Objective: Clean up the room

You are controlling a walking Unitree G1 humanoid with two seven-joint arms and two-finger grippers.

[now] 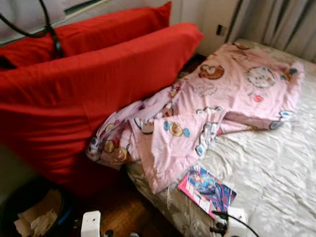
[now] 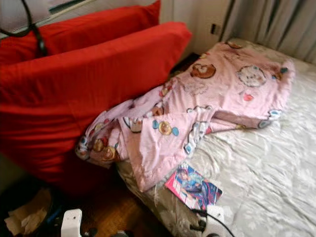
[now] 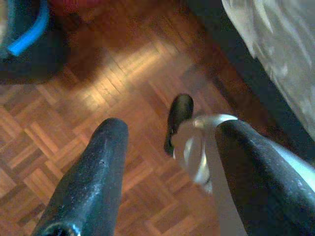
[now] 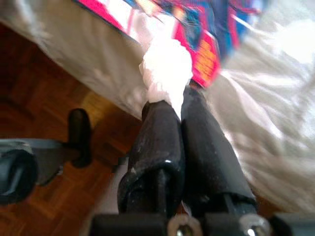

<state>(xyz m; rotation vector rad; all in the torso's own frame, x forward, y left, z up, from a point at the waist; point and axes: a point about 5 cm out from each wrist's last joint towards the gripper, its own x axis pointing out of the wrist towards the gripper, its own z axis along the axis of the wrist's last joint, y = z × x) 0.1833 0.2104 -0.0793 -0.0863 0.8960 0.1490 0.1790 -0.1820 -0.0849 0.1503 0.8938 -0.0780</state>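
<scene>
Right wrist view: my right gripper [image 4: 170, 110] has its jaws clenched on a soft, crumpled white wad [image 4: 167, 69], held over the bed's [image 1: 276, 168] edge, probably to bin it. Beneath lies a glossy, flat magazine [image 1: 207, 190]. My left gripper [image 3: 167, 162] hangs released over the parquet floor [image 3: 98, 88]. A rumpled pink quilt [image 1: 222, 103] leans on red cushions [image 1: 84, 94].

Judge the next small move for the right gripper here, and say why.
Probably carry the white crumpled tissue left, toward the dark bin on the floor by the red cushion. The right gripper is shut on the wad near the bed edge beside the comic book, and that bin already holds crumpled paper.
</scene>
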